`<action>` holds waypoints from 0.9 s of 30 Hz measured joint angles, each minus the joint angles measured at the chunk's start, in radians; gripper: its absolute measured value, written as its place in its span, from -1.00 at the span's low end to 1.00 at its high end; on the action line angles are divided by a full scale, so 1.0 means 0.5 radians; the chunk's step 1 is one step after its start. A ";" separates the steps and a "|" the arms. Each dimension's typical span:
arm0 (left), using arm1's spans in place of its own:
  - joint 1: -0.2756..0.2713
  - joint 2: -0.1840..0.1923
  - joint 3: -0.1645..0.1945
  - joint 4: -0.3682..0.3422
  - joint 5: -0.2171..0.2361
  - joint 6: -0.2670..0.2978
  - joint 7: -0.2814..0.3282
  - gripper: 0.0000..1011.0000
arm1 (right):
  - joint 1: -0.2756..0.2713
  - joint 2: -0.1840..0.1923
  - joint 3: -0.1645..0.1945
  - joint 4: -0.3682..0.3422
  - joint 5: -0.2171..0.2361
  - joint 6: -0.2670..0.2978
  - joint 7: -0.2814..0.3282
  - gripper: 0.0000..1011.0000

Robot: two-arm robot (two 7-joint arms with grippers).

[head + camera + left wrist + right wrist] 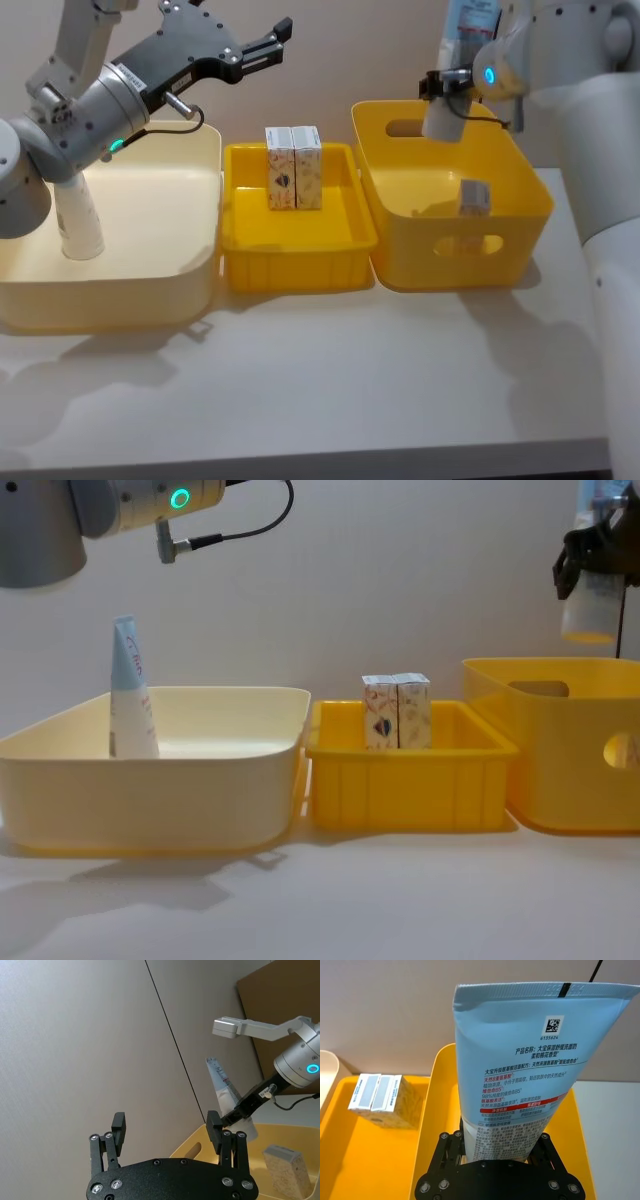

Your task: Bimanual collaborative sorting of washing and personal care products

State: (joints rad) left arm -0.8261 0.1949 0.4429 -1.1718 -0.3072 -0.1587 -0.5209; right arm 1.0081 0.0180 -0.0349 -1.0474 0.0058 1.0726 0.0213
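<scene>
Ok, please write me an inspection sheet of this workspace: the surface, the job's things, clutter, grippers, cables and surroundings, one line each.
Surface: white table, bare in front of three bins side by side.
Job's things: one tube upright in the cream bin; two boxes standing together in the middle yellow tray; one small box in the tall yellow bin; one held tube.
Clutter: nothing seen.
Grippers: left gripper open and empty, raised above the cream bin; right gripper shut on the held tube, above the tall yellow bin.
Cables: black cable on the left arm.
Surroundings: plain pale wall; brown board behind.
</scene>
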 joint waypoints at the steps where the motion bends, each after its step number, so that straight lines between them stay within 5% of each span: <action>1: 0.000 0.000 0.000 0.000 0.000 0.000 0.000 0.98 | 0.024 0.011 -0.002 0.021 0.006 0.032 0.021 0.01; 13: 0.000 0.000 0.000 0.000 0.000 0.000 0.000 0.98 | 0.126 0.057 -0.011 0.111 0.036 0.192 0.122 0.01; 27: 0.000 0.000 0.000 0.000 0.000 0.000 0.000 0.98 | 0.171 0.079 -0.015 0.149 0.050 0.263 0.168 0.79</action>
State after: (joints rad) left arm -0.8260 0.1949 0.4429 -1.1718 -0.3073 -0.1587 -0.5209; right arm 1.0936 0.0573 -0.0426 -0.9729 0.0307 1.2044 0.1052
